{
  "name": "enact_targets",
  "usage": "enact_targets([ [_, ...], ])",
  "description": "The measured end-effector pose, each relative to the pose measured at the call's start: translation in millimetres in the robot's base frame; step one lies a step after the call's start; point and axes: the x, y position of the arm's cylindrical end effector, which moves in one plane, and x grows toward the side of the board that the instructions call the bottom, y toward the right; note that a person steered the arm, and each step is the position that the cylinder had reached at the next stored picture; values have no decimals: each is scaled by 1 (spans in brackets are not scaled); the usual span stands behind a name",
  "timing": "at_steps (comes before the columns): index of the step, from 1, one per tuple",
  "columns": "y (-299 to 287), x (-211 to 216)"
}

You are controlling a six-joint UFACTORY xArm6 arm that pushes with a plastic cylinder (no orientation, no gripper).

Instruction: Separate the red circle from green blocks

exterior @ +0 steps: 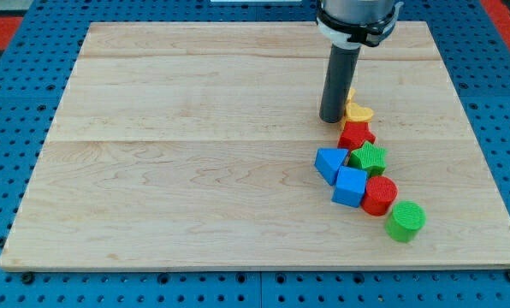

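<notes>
The red circle [380, 195] lies right of the view's middle, low on the wooden board [195, 171]. It touches the green star [368, 157] above it and the green circle [406, 221] at its lower right. My tip [331, 119] is above this cluster, just left of the yellow heart [358, 112] and above the red star [355, 135]. It is well apart from the red circle.
A blue triangle [329, 162] and a blue cube [351, 186] lie left of the green star and red circle. Another yellow block [351, 96] shows partly behind the rod. The blue pegboard table [7, 171] surrounds the board.
</notes>
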Motion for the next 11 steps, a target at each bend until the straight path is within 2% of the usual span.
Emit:
enact_targets([
  [1, -30, 26],
  [3, -82, 162],
  [4, 1, 173],
  [7, 49, 158],
  [8, 43, 145],
  [9, 9, 110],
  [10, -50, 87],
  [11, -64, 60],
])
